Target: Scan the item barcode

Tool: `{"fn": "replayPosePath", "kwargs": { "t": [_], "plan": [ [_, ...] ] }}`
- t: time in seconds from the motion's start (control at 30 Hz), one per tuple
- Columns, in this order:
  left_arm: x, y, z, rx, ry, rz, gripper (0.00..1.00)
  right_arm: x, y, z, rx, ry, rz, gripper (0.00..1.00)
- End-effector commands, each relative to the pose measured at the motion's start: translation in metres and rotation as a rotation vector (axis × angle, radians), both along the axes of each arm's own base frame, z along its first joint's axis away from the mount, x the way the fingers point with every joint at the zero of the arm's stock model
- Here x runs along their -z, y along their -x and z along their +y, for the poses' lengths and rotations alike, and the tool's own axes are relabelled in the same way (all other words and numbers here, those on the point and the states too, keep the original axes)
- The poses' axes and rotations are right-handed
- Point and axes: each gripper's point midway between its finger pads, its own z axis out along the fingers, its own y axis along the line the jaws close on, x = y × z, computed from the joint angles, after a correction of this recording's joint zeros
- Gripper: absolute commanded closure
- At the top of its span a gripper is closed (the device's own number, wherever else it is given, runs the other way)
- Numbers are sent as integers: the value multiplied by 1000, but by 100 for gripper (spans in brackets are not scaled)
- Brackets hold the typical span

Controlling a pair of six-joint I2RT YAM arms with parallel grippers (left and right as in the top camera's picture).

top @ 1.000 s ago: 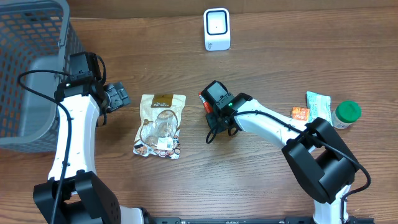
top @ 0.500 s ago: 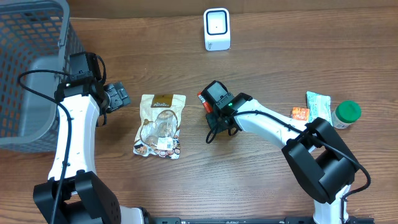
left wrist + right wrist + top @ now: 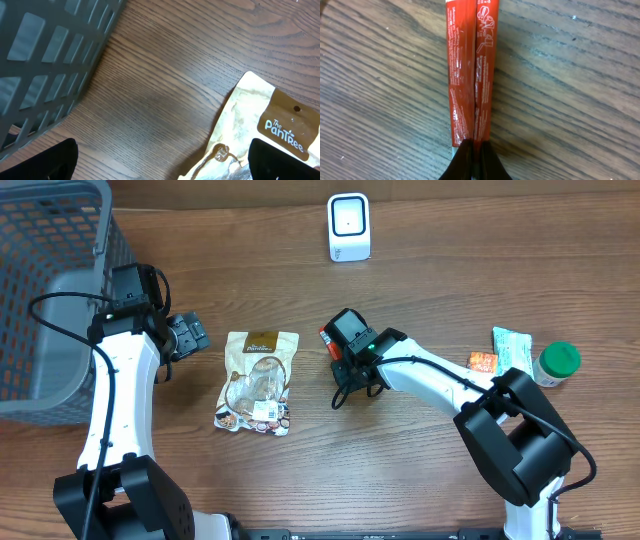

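Note:
In the right wrist view a long red packet [image 3: 470,70] lies flat on the wooden table, small white print along its centre seam. My right gripper [image 3: 475,152] is shut on the packet's near end, both dark fingers pinched together over the seam. From overhead only a red sliver of the packet [image 3: 325,335] shows beside the right gripper [image 3: 340,348]. The white barcode scanner [image 3: 349,227] stands at the back of the table. My left gripper [image 3: 165,170] is open, and its wide-apart fingers [image 3: 50,162] hover over bare wood beside a beige snack bag [image 3: 270,125].
A grey mesh basket [image 3: 50,280] fills the far left, close to the left gripper [image 3: 190,333]. The beige snack bag [image 3: 259,380] lies mid-table. At the right sit an orange packet [image 3: 484,362], a teal-and-white packet [image 3: 512,345] and a green-lidded jar [image 3: 558,363].
The right gripper has closed onto the red packet's end. The left arm has not moved.

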Motion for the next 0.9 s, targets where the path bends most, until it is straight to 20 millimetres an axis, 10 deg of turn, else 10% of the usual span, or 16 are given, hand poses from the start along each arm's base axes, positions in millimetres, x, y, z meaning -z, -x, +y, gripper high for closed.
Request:
{"fn": "replayPosePath", "kwargs": {
  "t": [0.0,0.47,0.87],
  "plan": [
    [-5,0,2,8,-18,-6,0,-9,3,5,44,-48,22,96],
    [-5,0,2,8,-18,-6,0,-19,7,7,35,-76,33,97],
    [-5,0,2,8,-18,-6,0,-151,30,-12,-75,-189,-140,97]
  ]
}}
